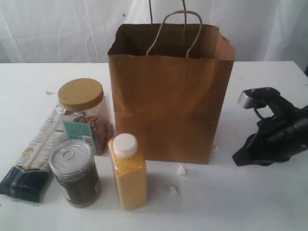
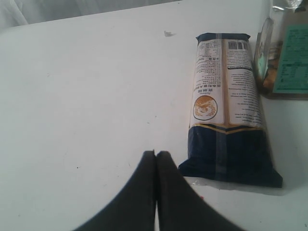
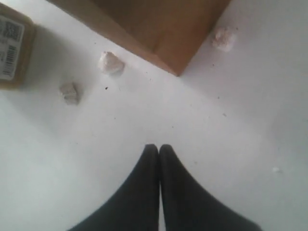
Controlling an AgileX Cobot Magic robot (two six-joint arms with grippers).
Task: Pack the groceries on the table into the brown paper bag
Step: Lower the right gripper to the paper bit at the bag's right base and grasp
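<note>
The brown paper bag point(image 1: 168, 96) stands open and upright mid-table point(image 1: 269, 202). To its left stand the tan-lidded clear jar point(image 1: 82, 115), the silver-lidded dark jar point(image 1: 74, 174) and the white-capped yellow bottle point(image 1: 128, 175). The long white-and-navy packet point(image 1: 32, 163) lies flat at the far left. My right gripper point(image 1: 240, 158) hovers over the table right of the bag, shut and empty point(image 3: 159, 147), near the bag's corner point(image 3: 163, 29). My left gripper point(image 2: 156, 153) is shut and empty beside the packet's navy end point(image 2: 231, 154). It does not show in the exterior view.
Small white crumpled scraps point(image 1: 181, 170) point(image 1: 173, 190) lie on the table in front of the bag; the right wrist view shows them point(image 3: 111, 63) near the bag's bottom corner. A white curtain hangs behind the table.
</note>
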